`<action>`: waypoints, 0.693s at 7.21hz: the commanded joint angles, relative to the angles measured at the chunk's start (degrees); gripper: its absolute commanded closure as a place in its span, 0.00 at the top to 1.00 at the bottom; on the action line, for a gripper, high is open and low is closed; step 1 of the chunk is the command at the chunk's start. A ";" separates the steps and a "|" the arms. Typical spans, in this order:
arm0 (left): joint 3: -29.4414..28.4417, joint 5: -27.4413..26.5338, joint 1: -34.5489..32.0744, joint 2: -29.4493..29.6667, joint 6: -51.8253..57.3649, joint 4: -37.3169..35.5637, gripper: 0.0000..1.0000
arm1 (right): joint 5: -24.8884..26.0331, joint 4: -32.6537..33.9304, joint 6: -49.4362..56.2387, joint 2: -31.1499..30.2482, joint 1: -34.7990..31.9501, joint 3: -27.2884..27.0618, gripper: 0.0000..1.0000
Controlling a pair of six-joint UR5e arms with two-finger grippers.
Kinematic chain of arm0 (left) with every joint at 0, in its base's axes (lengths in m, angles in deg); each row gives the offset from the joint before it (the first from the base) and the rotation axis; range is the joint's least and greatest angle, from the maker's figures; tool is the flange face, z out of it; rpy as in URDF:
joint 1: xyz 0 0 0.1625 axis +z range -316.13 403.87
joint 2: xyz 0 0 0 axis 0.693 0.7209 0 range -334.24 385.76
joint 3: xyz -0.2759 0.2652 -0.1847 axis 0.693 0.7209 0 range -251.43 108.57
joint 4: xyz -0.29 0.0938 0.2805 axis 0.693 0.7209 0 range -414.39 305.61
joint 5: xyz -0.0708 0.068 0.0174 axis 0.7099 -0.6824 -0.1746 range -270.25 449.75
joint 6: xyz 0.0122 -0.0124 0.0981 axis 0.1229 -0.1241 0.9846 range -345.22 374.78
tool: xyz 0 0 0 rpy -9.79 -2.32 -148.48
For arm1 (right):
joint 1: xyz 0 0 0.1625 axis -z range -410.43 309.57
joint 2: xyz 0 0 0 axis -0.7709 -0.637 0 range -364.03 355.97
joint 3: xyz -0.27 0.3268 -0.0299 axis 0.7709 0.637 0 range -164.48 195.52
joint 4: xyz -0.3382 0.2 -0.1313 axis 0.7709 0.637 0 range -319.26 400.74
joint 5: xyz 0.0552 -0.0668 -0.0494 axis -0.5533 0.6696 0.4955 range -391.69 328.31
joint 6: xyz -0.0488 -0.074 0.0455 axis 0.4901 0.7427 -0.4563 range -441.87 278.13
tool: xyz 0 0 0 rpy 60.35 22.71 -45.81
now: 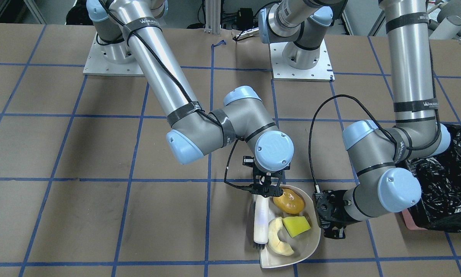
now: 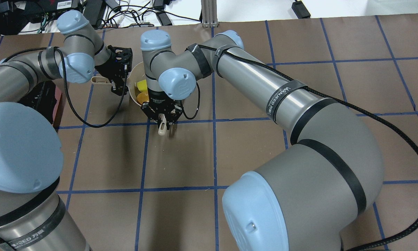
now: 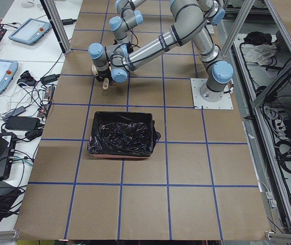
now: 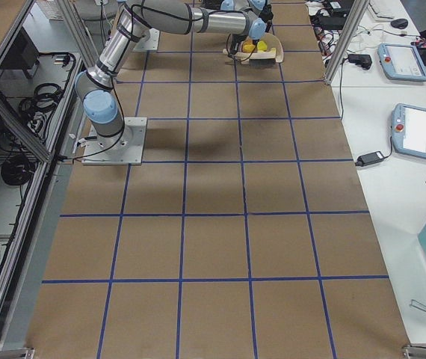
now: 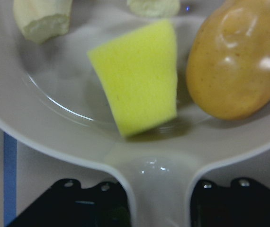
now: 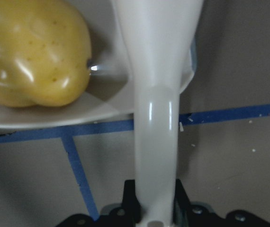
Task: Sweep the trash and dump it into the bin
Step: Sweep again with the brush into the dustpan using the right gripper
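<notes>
Trash (image 1: pixel 296 226) lies in dustpan (image 1: pixel 311 246), handle clamped by left gripper (image 5: pixel 161 203); right gripper (image 1: pixel 267 189) grips brush (image 1: pixel 261 219); left arm (image 1: pixel 372 154) half-hides bin (image 1: pixel 445 192).

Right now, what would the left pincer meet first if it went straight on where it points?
The left pincer grips the dustpan handle; beyond that, the table top probably comes first.

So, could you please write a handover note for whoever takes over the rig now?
Left gripper shut on the dustpan handle.
Right gripper shut on the brush, its bristles at the dustpan's mouth.
Potato, yellow wedge and cream slice all lie in the dustpan.
The bin stands off to the robot's left.
Done: sweeping. Left: carry the dustpan over the bin and tip it.
</notes>
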 commanded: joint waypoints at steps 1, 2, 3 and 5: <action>0.03 0.00 0.04 -0.03 -0.06 0.00 0.00 | -1.65 0.15 -1.84 0.17 -1.35 1.31 0.00; 0.03 0.00 0.04 -0.03 -0.06 0.00 0.00 | -2.45 0.15 -2.37 0.17 -1.79 2.02 0.00; -0.06 0.00 0.04 -0.03 0.03 0.00 0.00 | -2.02 0.15 -1.94 -0.01 -1.80 2.03 0.00; 0.03 0.09 0.04 -0.03 -0.06 0.00 0.00 | -1.31 -0.63 1.38 -1.06 -0.75 0.64 0.00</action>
